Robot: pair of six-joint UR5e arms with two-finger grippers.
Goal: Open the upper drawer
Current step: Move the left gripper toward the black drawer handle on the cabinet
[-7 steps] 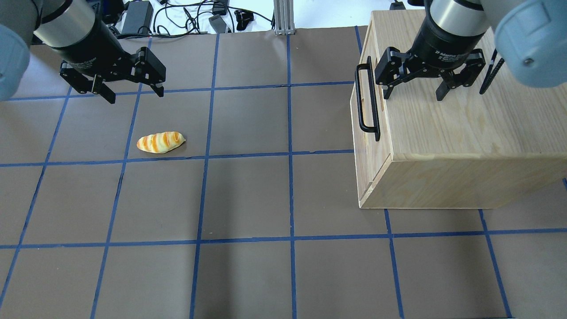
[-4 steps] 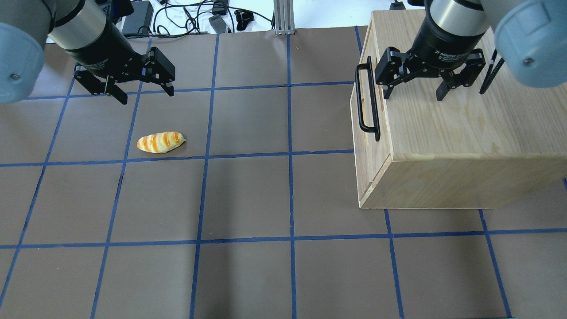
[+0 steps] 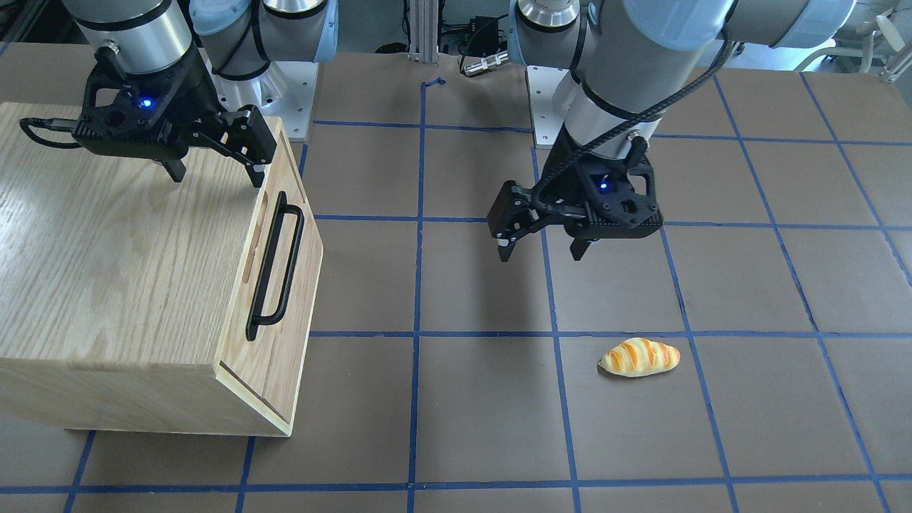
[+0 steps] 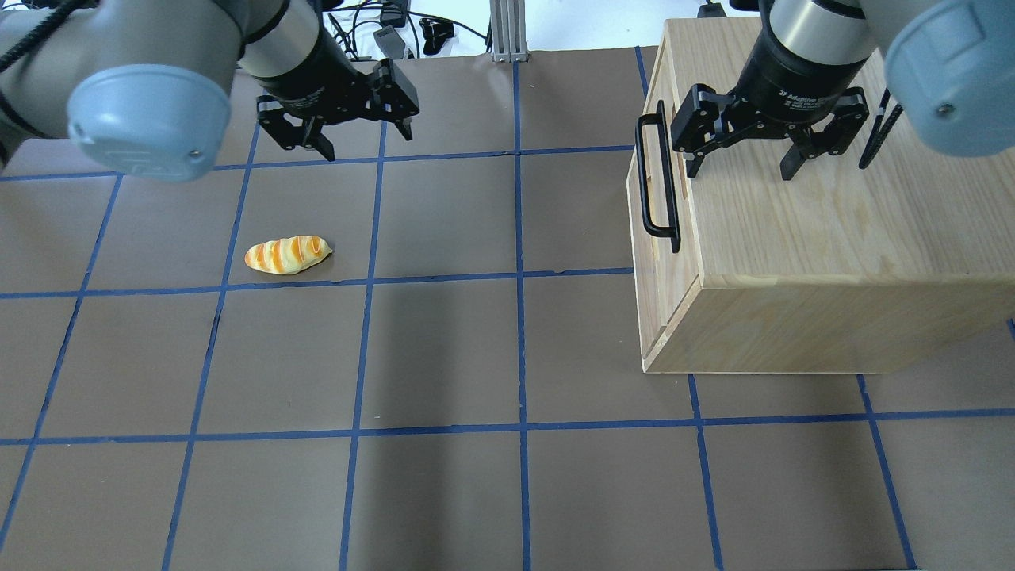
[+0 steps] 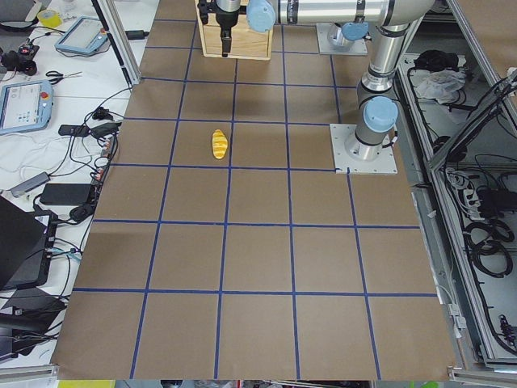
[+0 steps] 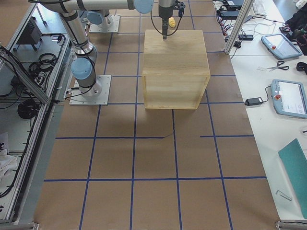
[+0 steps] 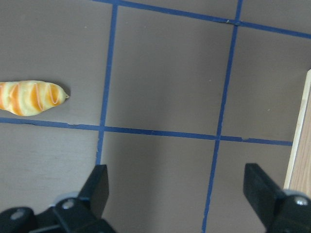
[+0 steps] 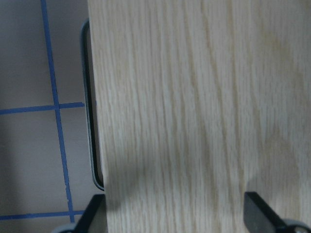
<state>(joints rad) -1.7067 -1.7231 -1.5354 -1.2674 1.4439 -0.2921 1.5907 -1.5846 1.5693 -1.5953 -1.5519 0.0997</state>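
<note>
The upper drawer's front panel (image 3: 308, 256) sits flush in the oak cabinet (image 4: 825, 230), facing the table's middle. Its long black bar handle (image 4: 658, 178) also shows in the front view (image 3: 274, 267) and the right wrist view (image 8: 90, 121). My right gripper (image 4: 740, 170) hangs open and empty just above the cabinet's top, behind the handle; it also shows in the front view (image 3: 215, 174). My left gripper (image 4: 366, 144) is open and empty over the bare table, far left of the cabinet; it also shows in the front view (image 3: 540, 254).
A toy bread roll (image 4: 287, 254) lies on the brown paper below my left gripper and shows in the left wrist view (image 7: 31, 97). The cabinet's edge (image 7: 301, 145) is at that view's right side. Cables and power bricks (image 4: 246, 32) lie beyond the table's far edge.
My left arm has swung to the right, toward the table's middle and the cabinet. The right gripper, the cabinet and the bread have not moved.
</note>
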